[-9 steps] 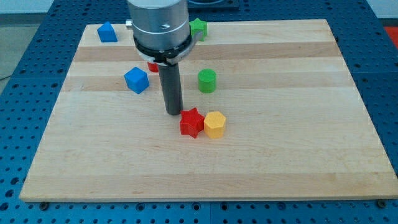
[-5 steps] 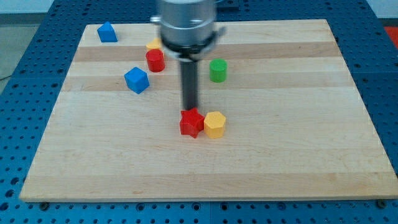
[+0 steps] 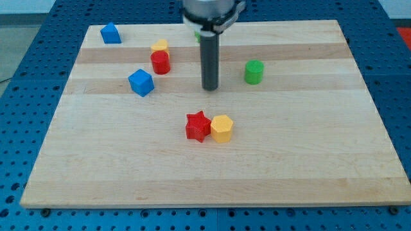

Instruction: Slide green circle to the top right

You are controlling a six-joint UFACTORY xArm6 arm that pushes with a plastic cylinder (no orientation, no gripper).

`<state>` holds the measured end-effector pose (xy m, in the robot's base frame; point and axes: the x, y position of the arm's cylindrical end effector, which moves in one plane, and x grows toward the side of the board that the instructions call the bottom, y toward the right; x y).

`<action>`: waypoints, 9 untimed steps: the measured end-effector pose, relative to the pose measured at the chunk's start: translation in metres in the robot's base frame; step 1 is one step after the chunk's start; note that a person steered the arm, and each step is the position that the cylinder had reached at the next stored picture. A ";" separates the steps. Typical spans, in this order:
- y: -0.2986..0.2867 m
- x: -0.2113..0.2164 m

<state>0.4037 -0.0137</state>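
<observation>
The green circle (image 3: 253,72) is a small upright green cylinder on the wooden board (image 3: 308,147), right of centre in the upper half of the view. My tip (image 3: 210,88) is at the end of the dark rod, to the left of the green circle and a little lower, with a clear gap between them. The rod's upper body fills the view's top centre and hides part of the board behind it.
A red star (image 3: 198,126) and a yellow hexagon block (image 3: 221,128) touch near the centre. A blue cube (image 3: 140,83), a red cylinder (image 3: 160,63) and a yellow block (image 3: 160,46) sit at the upper left. A blue block (image 3: 110,33) sits at the top left corner.
The green circle has moved right and up from near the centre. My tip has moved right and up, away from the red star.
</observation>
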 end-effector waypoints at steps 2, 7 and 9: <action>0.105 -0.066; 0.147 -0.116; 0.153 -0.072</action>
<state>0.3317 0.1395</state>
